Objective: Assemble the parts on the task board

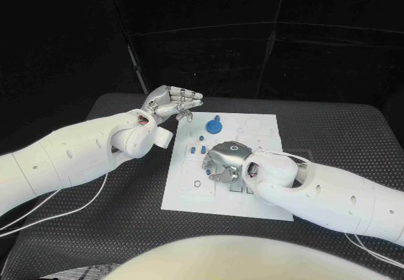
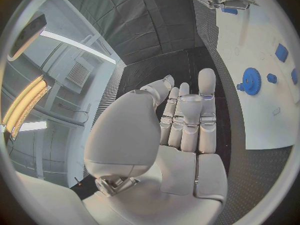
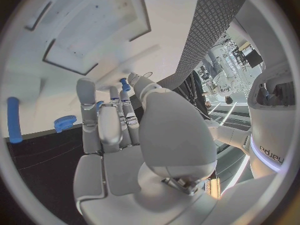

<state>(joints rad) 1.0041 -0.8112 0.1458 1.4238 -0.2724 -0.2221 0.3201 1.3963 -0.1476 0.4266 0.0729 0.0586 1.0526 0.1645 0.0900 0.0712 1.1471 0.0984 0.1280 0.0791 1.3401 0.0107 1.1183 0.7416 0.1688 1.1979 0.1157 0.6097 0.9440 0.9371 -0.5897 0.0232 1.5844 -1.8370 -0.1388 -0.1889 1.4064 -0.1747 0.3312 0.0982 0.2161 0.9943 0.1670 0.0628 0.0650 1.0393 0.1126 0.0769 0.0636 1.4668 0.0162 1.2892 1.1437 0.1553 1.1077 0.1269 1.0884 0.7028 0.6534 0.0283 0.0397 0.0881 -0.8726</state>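
silver fingers of the left hand [image 1: 171,102] are curled in toward the palm with nothing between them, and the hand hovers just beyond the far left corner of the task board [image 1: 261,201], over the black table [image 1: 337,134]. in the left wrist view the same hand [image 2: 181,130] shows its fingers lying close side by side, nothing in them, with the white board [image 2: 262,120] off to one side and a blue gear [image 2: 252,81] on it.

the right hand [image 1: 224,163] is low over the middle of the board, palm down, fingers bent toward the plate. in the right wrist view its fingers [image 3: 106,120] lie close together and a small blue part [image 3: 125,84] shows at the fingertips; whether it is pinched or only lies beside them cannot be told.

outward from the hands, the blue gear [image 1: 213,125] stands on the far part of the board, just beside the left hand's fingertips but apart from them. a few small blue pieces [image 1: 197,150] lie in a row on the board between the gear and the right hand. in the right wrist view a blue rod [image 3: 13,120] and a blue toothed piece [image 3: 64,122] lie near the board's edge, apart from each other. the board lies flat in the middle of the table, between the two white arms.
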